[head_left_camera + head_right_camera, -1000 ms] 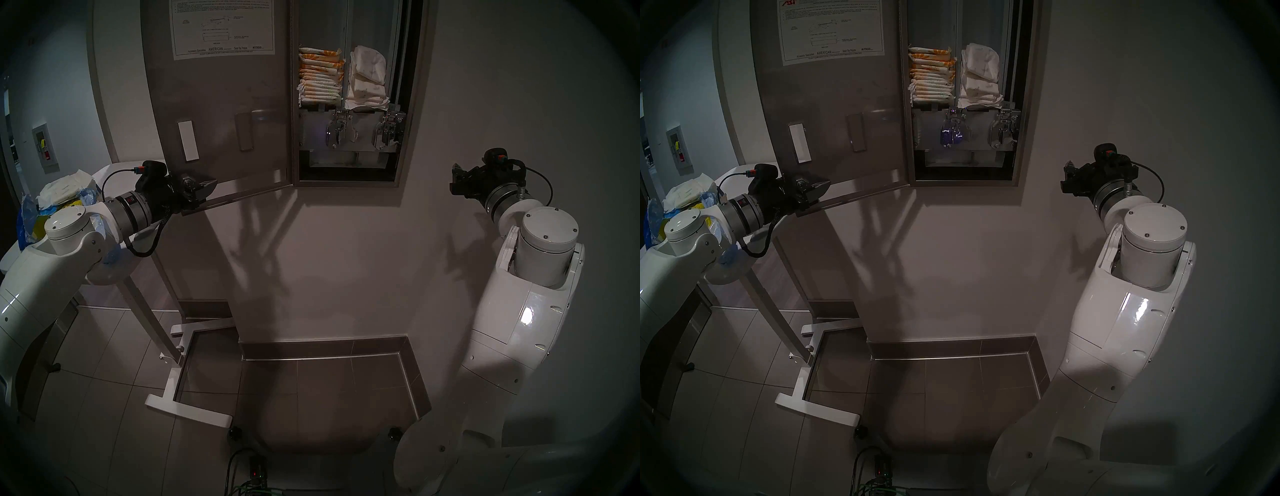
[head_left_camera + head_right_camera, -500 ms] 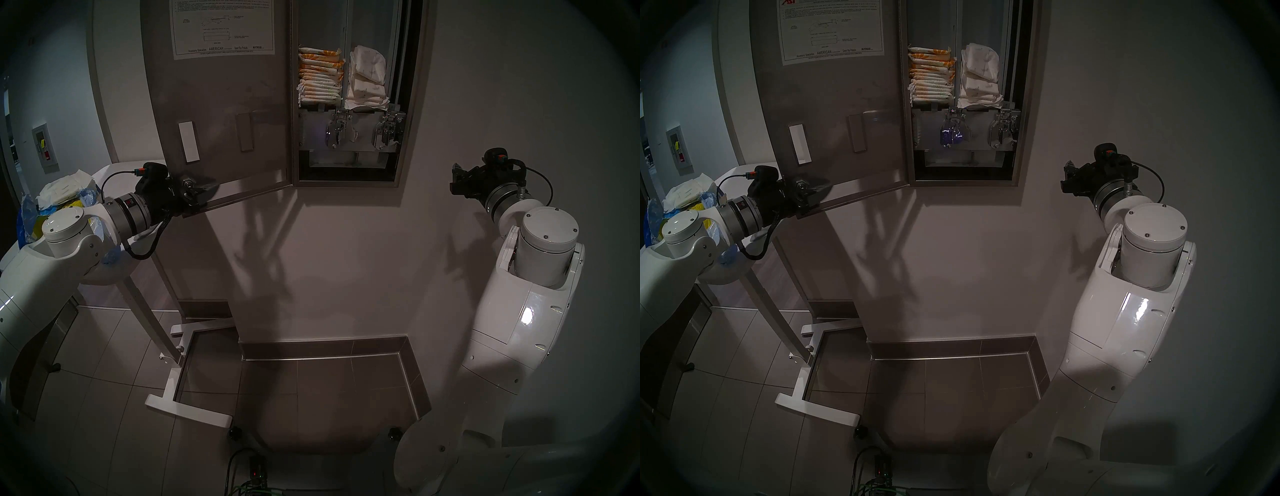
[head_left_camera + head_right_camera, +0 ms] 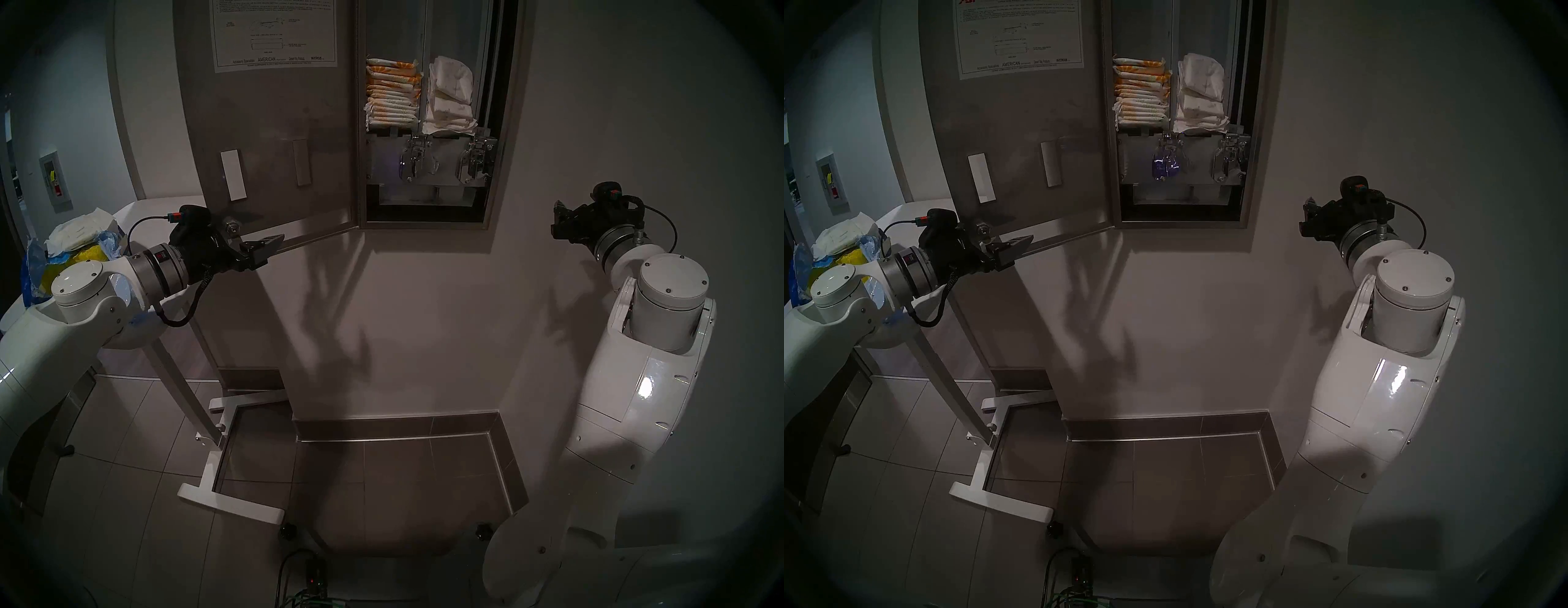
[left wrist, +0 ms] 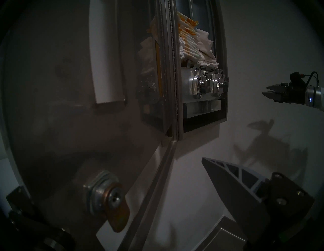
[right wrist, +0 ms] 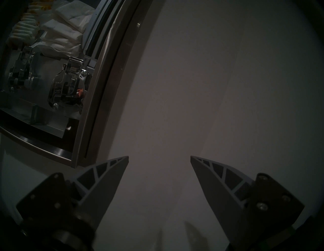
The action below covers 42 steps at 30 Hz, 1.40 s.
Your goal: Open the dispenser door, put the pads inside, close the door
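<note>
The dispenser door (image 3: 271, 127), swung wide with its bottom edge just beside the spread, empty left gripper (image 3: 254, 248), is far nearer that arm than the right gripper (image 3: 560, 223), whose jaws are parted on nothing.

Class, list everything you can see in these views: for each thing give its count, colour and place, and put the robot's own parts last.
dispenser door: one, brushed steel, swung open left of the cabinet
instruction sheet: one, white, on the door's inner face
lock: one, metal, low on the door
printed pads: one stack, orange and white, left column inside
white pads: one stack, right column inside; more on the table
levers: two, chrome, below the stacks
table: one, white, at left
left gripper: open, at the door's bottom edge
right gripper: open, empty
</note>
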{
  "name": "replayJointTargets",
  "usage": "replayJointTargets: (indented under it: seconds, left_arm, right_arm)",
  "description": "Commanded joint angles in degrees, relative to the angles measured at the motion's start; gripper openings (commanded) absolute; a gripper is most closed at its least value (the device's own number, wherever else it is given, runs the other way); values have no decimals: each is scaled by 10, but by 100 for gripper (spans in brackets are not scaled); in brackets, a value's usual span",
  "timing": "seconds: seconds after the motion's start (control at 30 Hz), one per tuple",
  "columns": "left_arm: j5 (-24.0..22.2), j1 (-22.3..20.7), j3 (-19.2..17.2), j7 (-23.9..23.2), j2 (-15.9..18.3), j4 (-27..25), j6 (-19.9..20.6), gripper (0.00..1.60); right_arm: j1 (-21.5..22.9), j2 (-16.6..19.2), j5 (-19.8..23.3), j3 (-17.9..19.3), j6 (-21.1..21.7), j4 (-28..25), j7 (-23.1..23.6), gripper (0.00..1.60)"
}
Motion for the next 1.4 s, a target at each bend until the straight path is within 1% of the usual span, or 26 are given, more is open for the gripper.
replayJointTargets:
  seconds: [0.0,0.1,0.43,0.97,1.07,1.17,1.3,1.33,1.37]
  left_arm:
    - [-14,20,6,-53,7,-66,-8,160]
    - [-15,27,7,-52,11,-63,-11,160]
    - [-24,47,9,-44,22,-81,-27,160]
    - [-37,67,13,-26,23,-94,-53,160]
    - [-37,72,12,-21,25,-103,-59,160]
    - [-36,77,12,-16,27,-98,-64,160]
    - [-37,83,13,-10,28,-110,-74,160]
    - [-38,85,13,-9,28,-105,-76,160]
    - [-38,87,13,-6,28,-118,-80,160]
  right_arm:
    - [10,2,1,-3,-3,-11,-2,129]
    - [9,2,1,-3,-2,-10,-2,129]
    - [6,3,1,-2,-2,-2,-1,129]
    - [3,5,2,-2,-2,8,-1,129]
    - [3,6,2,-2,-2,9,-1,129]
    - [2,5,2,-2,-3,10,-2,129]
    - [3,6,2,-2,-3,12,-2,129]
    - [2,5,2,-2,-3,12,-2,129]
    - [3,7,2,-2,-3,13,-2,129]
